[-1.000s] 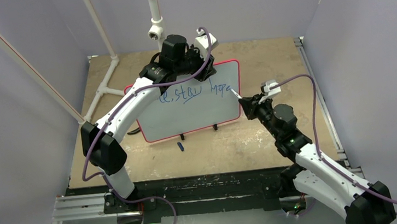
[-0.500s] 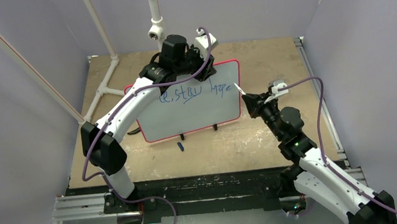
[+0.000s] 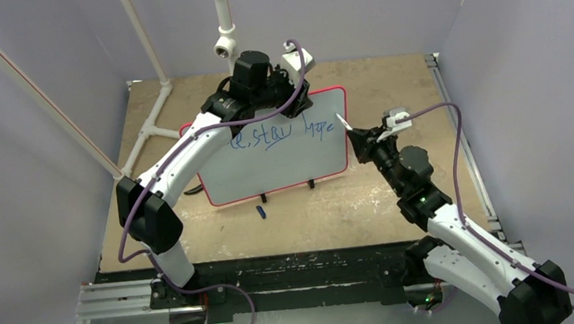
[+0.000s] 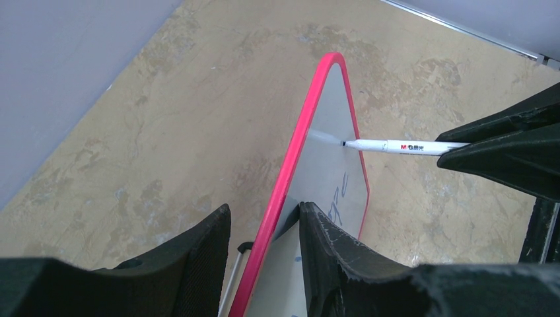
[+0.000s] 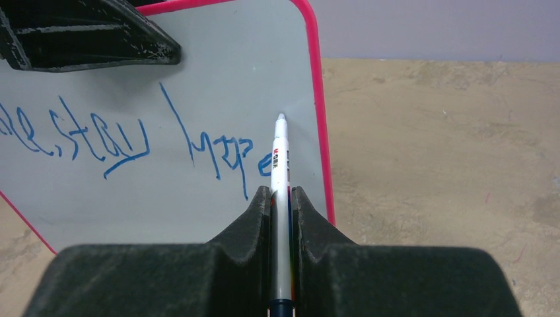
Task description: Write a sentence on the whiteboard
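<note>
The whiteboard [image 3: 284,162], red-framed, stands tilted on the table. The sentence [image 3: 289,132] runs in blue across its upper half; in the right wrist view [image 5: 132,139] the middle word is underlined. My left gripper [image 3: 297,97] is shut on the board's top edge, one finger on each side of the frame [image 4: 264,224]. My right gripper [image 3: 359,142] is shut on a white marker [image 5: 280,158]. The marker's tip is at the board face close to the right frame, just above the last blue letter [image 4: 396,145].
A small dark blue marker cap [image 3: 261,210] lies on the table in front of the board. A white pipe frame [image 3: 154,119] stands at the back left. Metal rails [image 3: 454,114] run along the table's right edge.
My right gripper has shifted the marker tip farther up the board, near the right frame. The left arm and the board have not moved.
</note>
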You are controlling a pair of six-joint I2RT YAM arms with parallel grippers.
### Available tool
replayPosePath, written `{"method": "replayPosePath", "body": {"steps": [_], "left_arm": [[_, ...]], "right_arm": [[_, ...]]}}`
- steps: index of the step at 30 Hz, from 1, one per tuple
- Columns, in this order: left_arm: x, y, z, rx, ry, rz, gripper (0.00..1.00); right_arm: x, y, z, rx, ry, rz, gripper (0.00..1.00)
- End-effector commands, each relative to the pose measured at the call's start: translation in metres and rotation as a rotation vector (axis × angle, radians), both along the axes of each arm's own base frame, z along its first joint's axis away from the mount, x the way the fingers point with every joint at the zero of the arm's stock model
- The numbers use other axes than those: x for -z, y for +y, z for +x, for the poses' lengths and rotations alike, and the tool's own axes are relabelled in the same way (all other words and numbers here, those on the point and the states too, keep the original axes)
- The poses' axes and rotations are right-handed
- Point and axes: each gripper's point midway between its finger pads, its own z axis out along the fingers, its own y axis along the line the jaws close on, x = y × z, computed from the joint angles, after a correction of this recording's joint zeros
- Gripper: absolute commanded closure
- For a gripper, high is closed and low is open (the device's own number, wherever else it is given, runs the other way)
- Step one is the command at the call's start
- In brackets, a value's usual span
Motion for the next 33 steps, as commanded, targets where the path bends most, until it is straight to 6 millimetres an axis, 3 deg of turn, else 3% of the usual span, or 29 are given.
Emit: {"method": "replayPosePath", "body": {"steps": [1, 7, 21, 33], "left_arm": [[-0.013, 0.006, -0.008, 0.006, 0.002, -0.026, 0.59], [-0.013, 0.007, -0.008, 0.003, 0.002, -0.025, 0.59], [-0.016, 0.006, -0.009, 0.005, 0.000, -0.031, 0.59], [-0.017, 0.006, -0.010, 0.008, -0.001, -0.034, 0.59]], "right_arm": [[-0.035, 0.001, 0.008, 0.010, -0.087, 0.013, 1.00], [-0.018, 0.008, 0.005, -0.035, -0.039, -0.009, 1.00], [0.024, 0.001, -0.003, -0.005, 0.102, -0.007, 1.00], [0.063, 0.008, -0.014, -0.045, 0.277, -0.022, 1.00]]}}
